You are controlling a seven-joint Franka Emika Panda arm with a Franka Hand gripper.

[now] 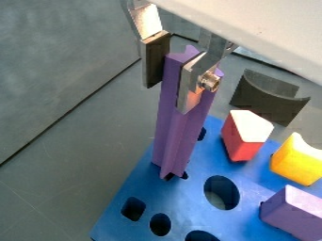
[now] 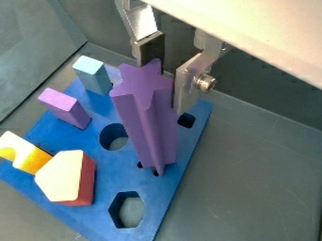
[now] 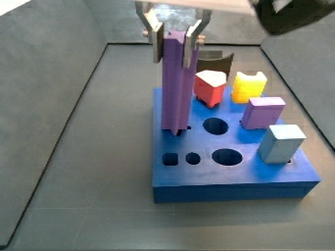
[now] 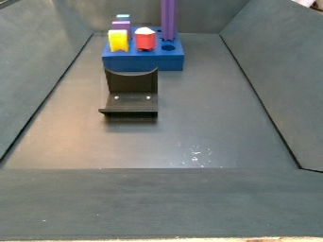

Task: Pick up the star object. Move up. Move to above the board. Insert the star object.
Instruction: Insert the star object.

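A dark grey floor [image 4: 164,132] is seen enclosed by sloping dark walls, forming a trough-like bin; in a side view faint specks are seen on the floor towards 6 o'clock. No room beyond the walls can be made out.

The board [image 3: 229,172] is seen resting on this floor, at 12 o'clock in the far side view [image 4: 142,59]. Dark cut-outs, among them circles and a hexagon, are shown in its top face. A dark arch-shaped block [image 4: 130,98] is seen lying on the floor just beside the board, towards 6 o'clock of it in that view.

The star object [image 3: 174,78] is seen held upright with its lower end just over a hole of the board, near the board's 9 o'clock edge in the close side view. Its upper end is flanked by the gripper [image 1: 178,64], positioned directly above the board. The fingers [image 2: 189,80] are closed on the prism, with pads on either side of it.

A red block [image 3: 210,86], a yellow block [image 3: 249,87], a lilac block [image 3: 263,112] and a pale blue block [image 3: 280,143] are seen standing on the board, along its 3 o'clock side.
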